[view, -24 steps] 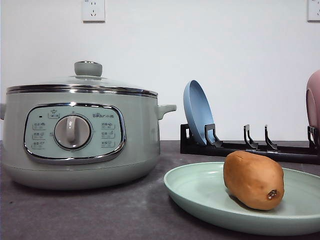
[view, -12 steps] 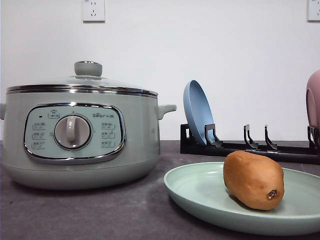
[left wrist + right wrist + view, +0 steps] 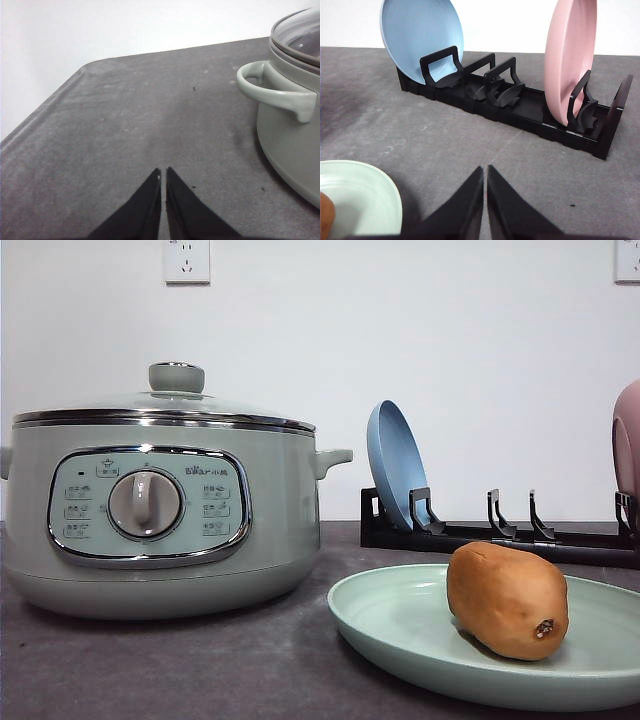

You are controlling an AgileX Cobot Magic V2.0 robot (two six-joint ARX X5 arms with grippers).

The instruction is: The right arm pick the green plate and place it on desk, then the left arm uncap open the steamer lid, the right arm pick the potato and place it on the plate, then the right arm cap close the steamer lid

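The green plate lies flat on the desk at the front right, and the orange-brown potato rests on it. The plate's edge and a sliver of the potato also show in the right wrist view. The steamer lid, glass with a pale green knob, sits closed on the pale green steamer; its rim shows in the left wrist view. My left gripper is shut and empty over bare desk beside the steamer's handle. My right gripper is shut and empty between plate and rack.
A black dish rack stands at the back right holding a blue plate and a pink plate upright. The desk's rounded far corner lies ahead of the left gripper. A white wall runs behind.
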